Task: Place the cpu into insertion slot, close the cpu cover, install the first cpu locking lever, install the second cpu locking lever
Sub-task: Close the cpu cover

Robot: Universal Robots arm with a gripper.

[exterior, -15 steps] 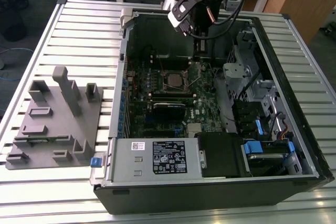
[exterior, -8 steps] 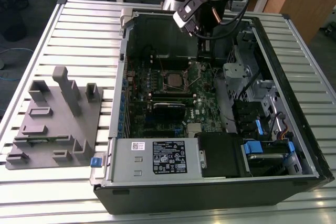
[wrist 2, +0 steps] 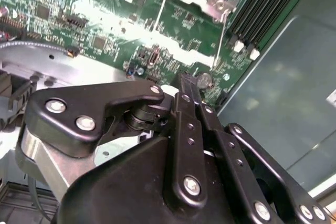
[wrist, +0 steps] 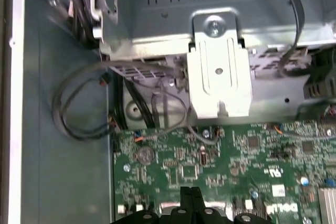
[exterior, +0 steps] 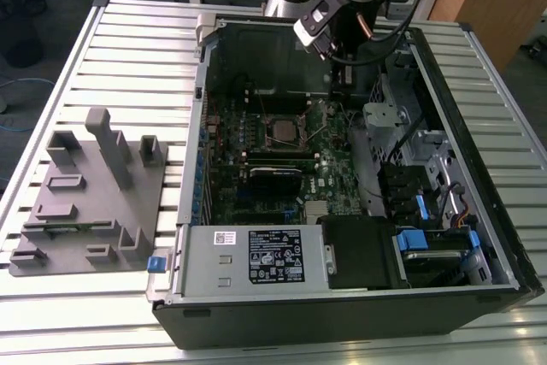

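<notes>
The gripper [wrist 2: 185,81] has its fingers pressed together, tip against tip. It hangs over the green motherboard [exterior: 338,168], close to the coin battery [wrist 2: 203,80] near one corner of the board. The cpu [exterior: 282,131] lies in the insertion slot [exterior: 266,136], toward the board's edge nearest the arm.

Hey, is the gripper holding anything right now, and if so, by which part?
Nothing is held: the gripper is shut with nothing between its fingers, above the motherboard.
</notes>
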